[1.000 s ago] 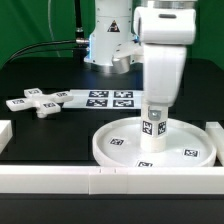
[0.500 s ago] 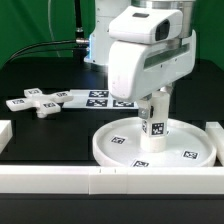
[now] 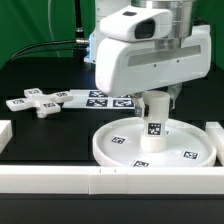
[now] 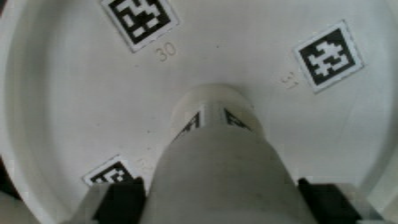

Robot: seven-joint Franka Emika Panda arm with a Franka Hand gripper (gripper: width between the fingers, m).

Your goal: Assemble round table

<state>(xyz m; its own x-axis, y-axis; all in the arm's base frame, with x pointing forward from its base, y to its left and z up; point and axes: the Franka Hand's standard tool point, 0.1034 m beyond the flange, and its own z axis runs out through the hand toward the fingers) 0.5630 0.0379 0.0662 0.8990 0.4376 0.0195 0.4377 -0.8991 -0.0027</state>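
The large round disc [image 3: 120, 146] lies flat on the table at the front, and its tagged surface fills the wrist view [image 4: 107, 90]. The short thick cylinder leg [image 3: 153, 128] stands upright at the disc's centre. My gripper [image 3: 153, 106] comes down from above and is shut on the leg's upper part. In the wrist view the leg [image 4: 222, 140] runs between the two dark fingers [image 4: 119, 203], which press on its sides. The small cross-shaped piece [image 3: 35, 102] lies on the table at the exterior view's left, apart from the gripper.
The marker board [image 3: 100, 98] lies behind the disc, next to the cross-shaped piece. Long white border rails run along the front [image 3: 90, 180], the left [image 3: 5, 135] and the right [image 3: 216, 132]. The arm's base stands at the back.
The gripper has turned about the upright leg, from its narrow side to its broad side facing the camera, still on the leg. The disc and the cross-shaped piece have not moved.
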